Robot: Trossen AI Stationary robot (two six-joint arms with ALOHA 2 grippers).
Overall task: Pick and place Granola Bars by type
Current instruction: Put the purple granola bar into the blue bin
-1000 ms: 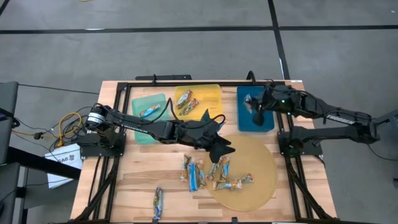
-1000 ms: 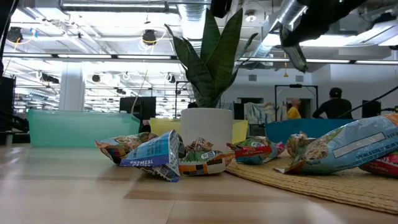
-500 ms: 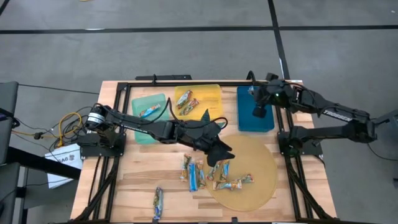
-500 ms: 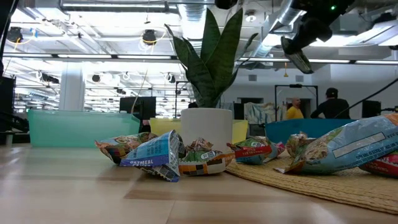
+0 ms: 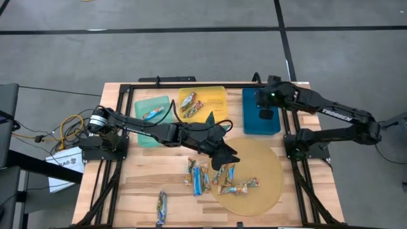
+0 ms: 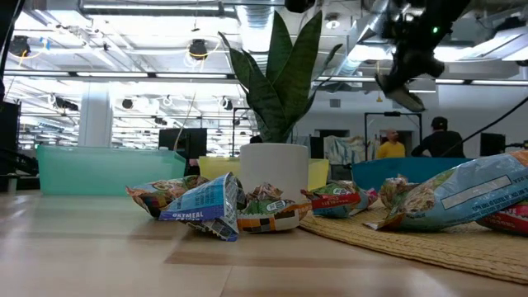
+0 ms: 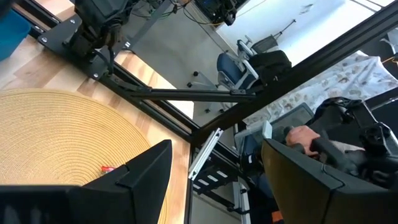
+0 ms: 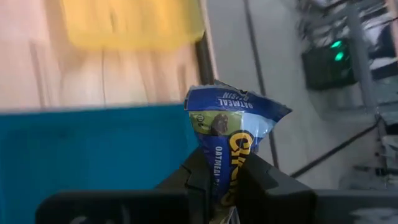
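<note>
A blue oatmeal raisin bar (image 8: 231, 140) sat clamped in the right gripper (image 8: 217, 177) above the blue bin (image 5: 275, 121). The left gripper (image 5: 224, 158), fingers apart, hovered over the loose granola bars (image 5: 202, 178) by the woven mat (image 5: 267, 165). Sorting looked partly done: the teal bin (image 5: 141, 105) and yellow bin (image 5: 216, 97) already held bars.

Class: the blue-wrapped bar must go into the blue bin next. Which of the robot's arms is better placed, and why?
The right. Its gripper already grips the blue bar over the blue bin. The left gripper is open and empty over the woven mat, farther off.
</note>
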